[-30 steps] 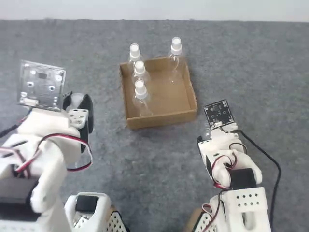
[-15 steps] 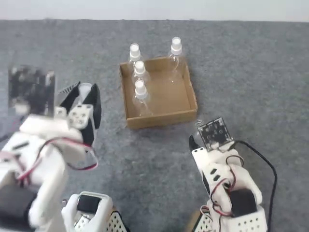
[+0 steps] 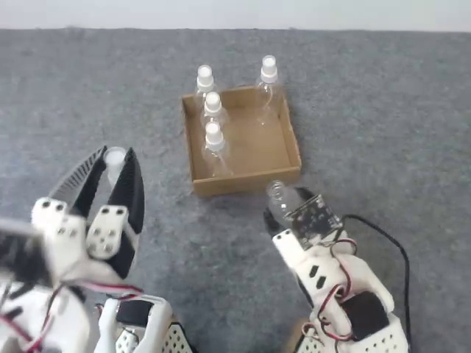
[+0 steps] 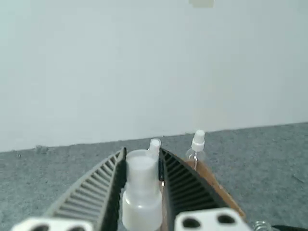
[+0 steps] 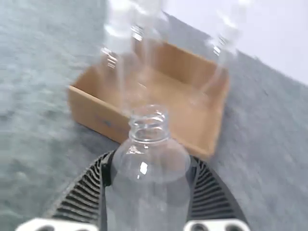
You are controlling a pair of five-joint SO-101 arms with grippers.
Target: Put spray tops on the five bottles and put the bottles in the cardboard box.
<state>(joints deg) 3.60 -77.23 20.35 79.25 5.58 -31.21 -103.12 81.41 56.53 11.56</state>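
1. Cardboard box (image 3: pixel 246 179): shallow and open-topped, standing on the grey carpeted table (image 3: pixel 383 103). All places below are given from this box.

2. Capped bottles, four, clear, each with a white spray top, all upright inside the box. One (image 3: pixel 204 79) is at the far left corner. One (image 3: pixel 268 73) is by the far wall toward the right. One (image 3: pixel 213 107) stands along the left wall, just nearer than the corner bottle. One (image 3: pixel 214 140) is farther along the same wall toward the near side. The near part of the right half of the box floor is bare.

3. Open bottle (image 5: pixel 147 144): clear, with bare neck threads and nothing fitted on them. It is outside the box, just in front of the near wall toward the near right corner, with its neck pointing toward the box.

4. Right gripper (image 5: pixel 148 168): jaws spread to the bottle's width and clamped on the body of the open bottle, one ribbed finger (image 5: pixel 82 197) on each side. It is held close to the box's near wall.

5. Loose spray top (image 4: pixel 141 187): white, outside the box, well off its left wall and toward the near side.

6. Left gripper (image 3: pixel 115 158): jaws narrowly parted and closed on the loose spray top, which stands upright between the fingertips. Its tips point toward the far side of the table, alongside the box's left wall but apart from it.
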